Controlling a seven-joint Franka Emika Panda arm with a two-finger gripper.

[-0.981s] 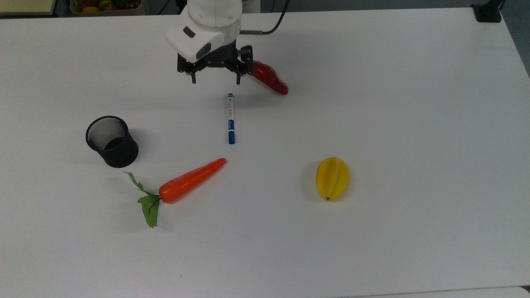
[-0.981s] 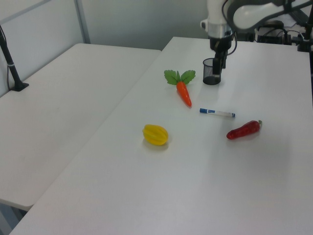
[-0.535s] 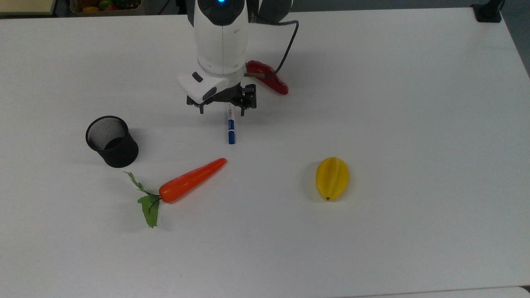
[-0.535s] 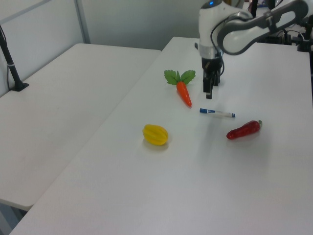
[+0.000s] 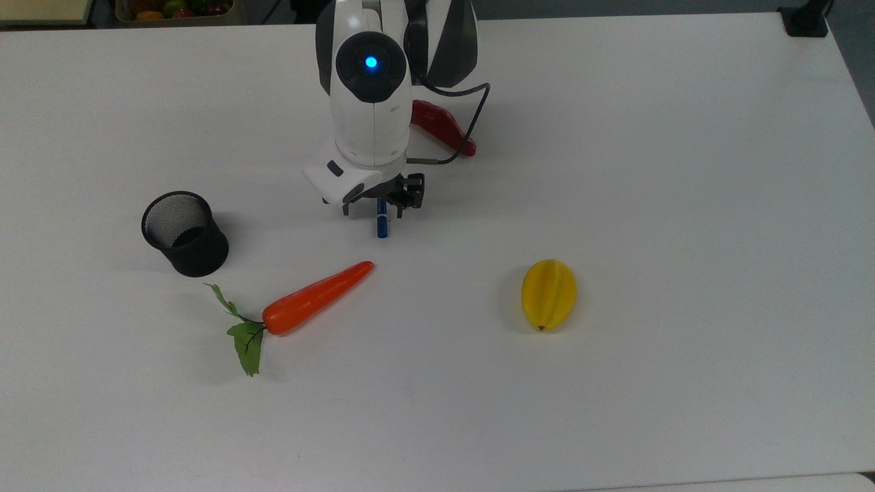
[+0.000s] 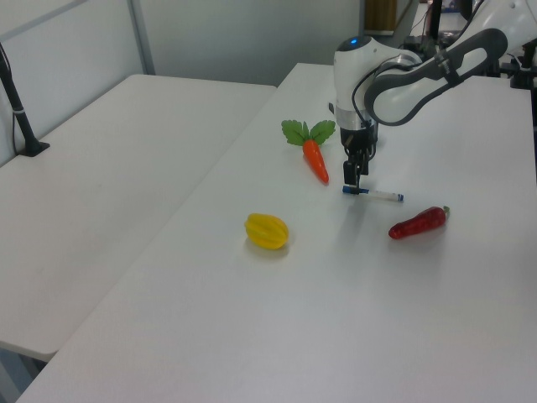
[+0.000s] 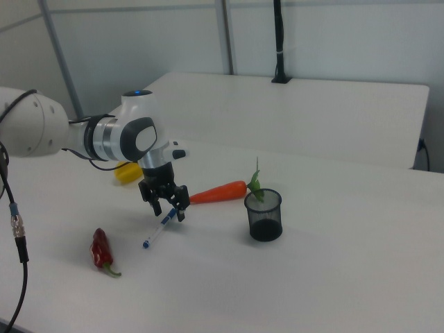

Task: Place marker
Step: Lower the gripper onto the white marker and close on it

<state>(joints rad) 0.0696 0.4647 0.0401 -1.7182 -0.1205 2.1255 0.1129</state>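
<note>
Straddling the marker with spread fingers, the gripper hangs low over its capped end, not gripping | marker lies flat on the table between the carrot and chilli | mesh cup stands at the top view's left, yellow fruit at its right.

You are looking at a robotics lab. A bare white counter carries toy food: a plastic carrot, a red chilli and a yellow starfruit. A black camera post is clamped to a far second counter, with pale partition walls behind it.
</note>
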